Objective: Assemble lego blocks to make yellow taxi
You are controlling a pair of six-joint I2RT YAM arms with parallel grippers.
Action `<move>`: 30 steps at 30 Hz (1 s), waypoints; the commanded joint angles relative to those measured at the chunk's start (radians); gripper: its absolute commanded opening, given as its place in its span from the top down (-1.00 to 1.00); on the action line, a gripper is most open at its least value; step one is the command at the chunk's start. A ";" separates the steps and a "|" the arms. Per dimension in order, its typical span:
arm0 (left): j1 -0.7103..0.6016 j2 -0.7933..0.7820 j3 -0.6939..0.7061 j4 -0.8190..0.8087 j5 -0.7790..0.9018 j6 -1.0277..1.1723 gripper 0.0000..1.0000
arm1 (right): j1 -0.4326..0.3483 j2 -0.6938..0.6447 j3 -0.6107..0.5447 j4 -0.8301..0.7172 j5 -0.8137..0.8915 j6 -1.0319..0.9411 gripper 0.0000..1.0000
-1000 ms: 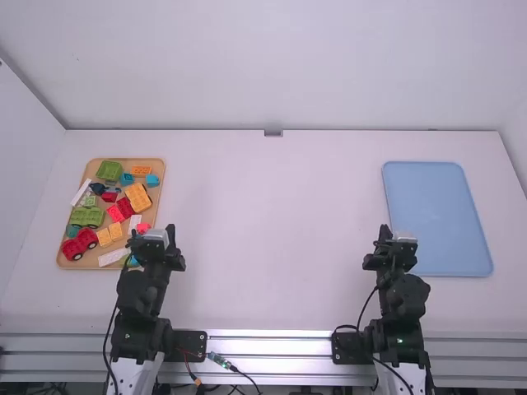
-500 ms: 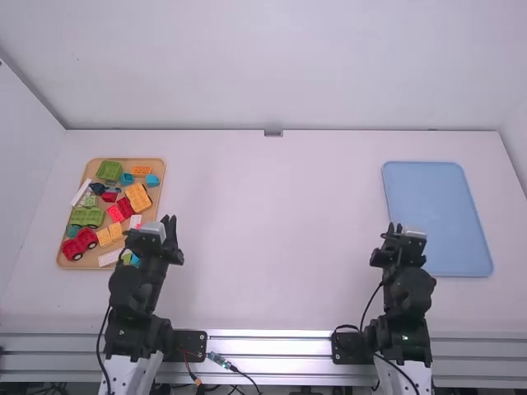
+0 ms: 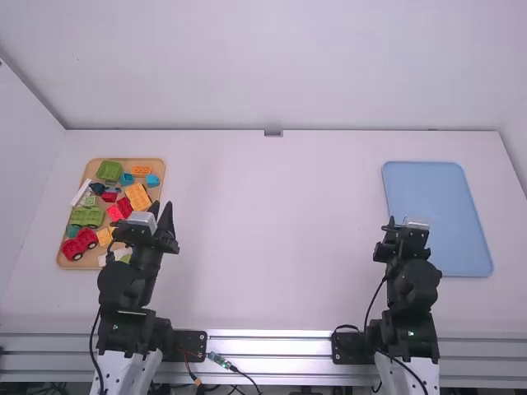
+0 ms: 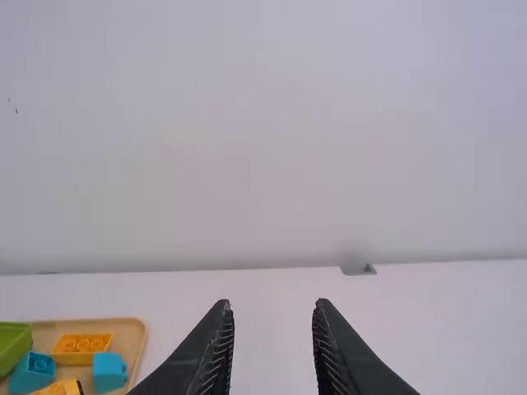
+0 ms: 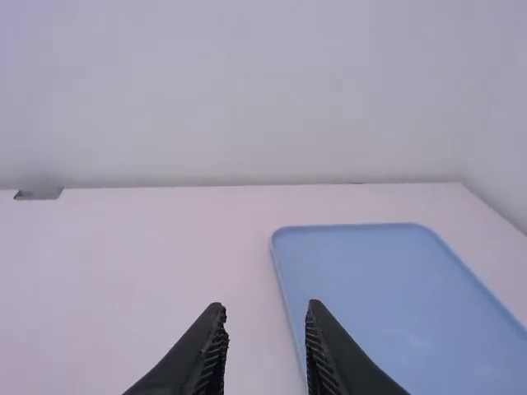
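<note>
Work surface: white table (image 3: 272, 247), with white walls behind it and at its left and right sides. 1 small grey bracket (image 3: 273, 133) sits at the middle of the far edge. A metal rail (image 3: 268, 359) runs along the near edge, with 2 black base plates (image 3: 352, 347).

Count: 2 arms, 2 trays. In the tan tray (image 3: 160, 167), the far end contains 1 green block (image 3: 109, 170), 1 orange block (image 3: 141, 171) and 2 blue blocks (image 3: 152, 179). Nearer parts include 1 large yellow-orange block (image 3: 137, 197), 1 green wheeled base (image 3: 86, 216), 1 red wheeled base (image 3: 80, 243) and a smaller yellow-orange block (image 3: 104, 237), partly hidden. A white strip (image 3: 81, 192) lies at the left rim. The total cannot be told; the left arm covers part of this tray.

Container 2: blue tray (image 3: 428, 202), flat at the right side of the table, well apart from the tan tray. Its visible surface is bare.

Left gripper (image 3: 160, 209): located near the right rim of the tan tray. The left wrist view shows its jaws released and spread, with nothing between them.

Right gripper (image 3: 398, 224): located near the left rim of the blue tray. Its jaws are likewise parted and unloaded in the right wrist view.
</note>
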 commanded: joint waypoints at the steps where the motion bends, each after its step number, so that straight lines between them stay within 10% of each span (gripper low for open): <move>1: -0.003 0.022 0.045 0.003 -0.006 -0.016 0.43 | 0.004 0.025 0.055 0.000 0.000 -0.012 0.43; 30: -0.003 0.389 0.411 0.040 -0.014 -0.206 -0.31 | 0.003 0.238 0.267 0.015 -0.103 -0.012 0.00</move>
